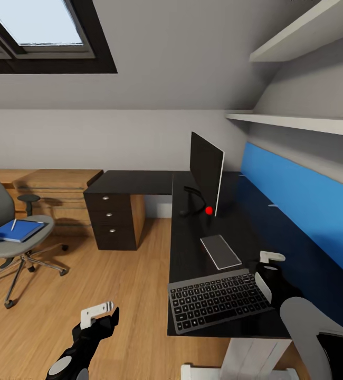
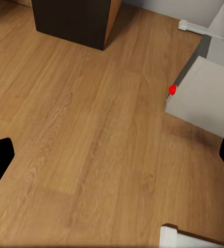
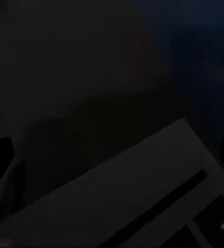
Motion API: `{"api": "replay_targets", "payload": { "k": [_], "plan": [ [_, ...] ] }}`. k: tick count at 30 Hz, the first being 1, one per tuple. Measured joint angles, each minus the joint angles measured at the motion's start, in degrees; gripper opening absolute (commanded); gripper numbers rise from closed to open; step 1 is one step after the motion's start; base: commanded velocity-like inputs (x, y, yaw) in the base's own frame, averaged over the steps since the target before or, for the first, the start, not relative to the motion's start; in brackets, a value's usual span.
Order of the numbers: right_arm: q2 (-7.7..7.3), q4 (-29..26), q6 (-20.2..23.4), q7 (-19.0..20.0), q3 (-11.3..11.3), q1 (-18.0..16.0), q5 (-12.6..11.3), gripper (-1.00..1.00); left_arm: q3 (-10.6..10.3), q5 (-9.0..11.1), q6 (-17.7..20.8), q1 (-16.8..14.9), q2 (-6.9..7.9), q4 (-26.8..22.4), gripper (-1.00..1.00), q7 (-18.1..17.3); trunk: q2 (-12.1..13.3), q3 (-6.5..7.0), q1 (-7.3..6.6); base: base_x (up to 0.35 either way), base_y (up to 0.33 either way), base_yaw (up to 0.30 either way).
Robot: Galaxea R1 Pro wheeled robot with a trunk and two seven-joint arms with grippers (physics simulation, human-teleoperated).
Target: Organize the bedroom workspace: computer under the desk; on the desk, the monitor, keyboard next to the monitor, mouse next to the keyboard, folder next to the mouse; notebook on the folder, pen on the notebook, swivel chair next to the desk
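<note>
Your right gripper [image 1: 269, 272] hovers over the desk [image 1: 192, 253] just beside the keyboard's [image 1: 219, 300] right end; whether it is open or closed can't be told. Your left gripper [image 1: 98, 312] hangs open above the wood floor [image 2: 91, 134]. The notebook [image 1: 220, 251] lies between keyboard and monitor [image 1: 206, 177]. The folder [image 1: 17, 230], pen [image 1: 13, 224] on top, sits on the swivel chair [image 1: 13, 237], well apart from the desk

- Bare wood floor [image 1: 113, 285] is lying open between the chair [image 1: 8, 232] and the counter [image 1: 192, 253].
- The monitor [image 1: 207, 171], notebook [image 1: 220, 251] and keyboard [image 1: 219, 298] are crowding the counter's near end.
</note>
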Motion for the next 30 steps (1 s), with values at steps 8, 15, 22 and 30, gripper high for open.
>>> {"api": "replay_targets", "payload": {
  "k": [8, 15, 22, 30],
  "plan": [
    [0.01, -0.14, -0.07, 0.08, -0.01, 0.00, 0.01, 1.00, 0.00, 0.00, -0.07, 0.00, 0.01, 0.01, 1.00, 0.06, 0.00, 0.00, 0.00, -0.003, -0.090, 0.000],
    [-0.01, -0.17, -0.09, 0.19, 0.00, 0.00, 0.01, 1.00, 0.00, 0.00, 0.15, 0.00, 0.00, 0.00, 1.00, 0.05, 0.00, 0.00, 0.00, 0.000, -0.068, 0.000],
    [0.00, -0.17, -0.10, 0.15, -0.06, 0.00, 0.01, 1.00, 0.00, 0.03, 0.26, 0.00, 0.00, 0.00, 1.00, 0.00, 0.00, 0.00, 0.00, 0.000, -0.005, 0.000],
    [0.00, -0.23, -0.23, 0.05, -0.01, 0.01, 0.01, 1.00, 0.00, 0.01, 0.18, 0.00, 0.00, 0.63, 1.00, 0.00, 0.00, 0.00, 0.00, 0.000, 0.000, 0.000]
  ]
}}
